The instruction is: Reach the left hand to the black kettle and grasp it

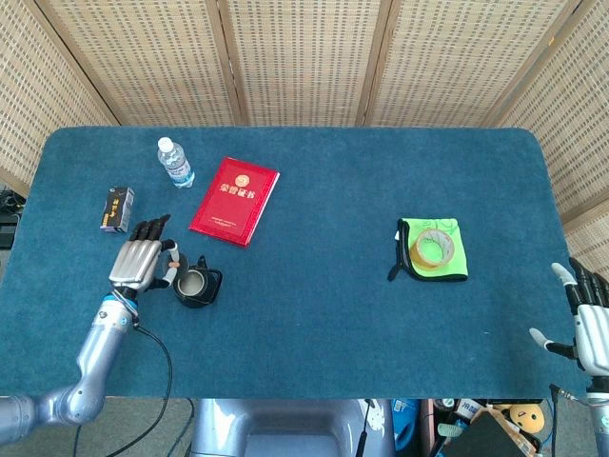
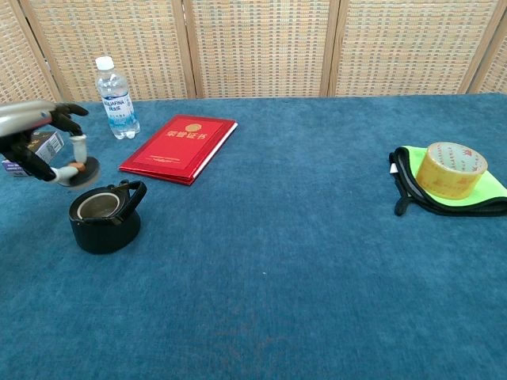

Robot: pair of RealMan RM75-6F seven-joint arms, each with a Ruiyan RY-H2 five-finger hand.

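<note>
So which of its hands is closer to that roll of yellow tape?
The right hand. It hovers at the table's near right corner, below and right of the tape roll. The left hand is across the table, beside the black kettle.
</note>
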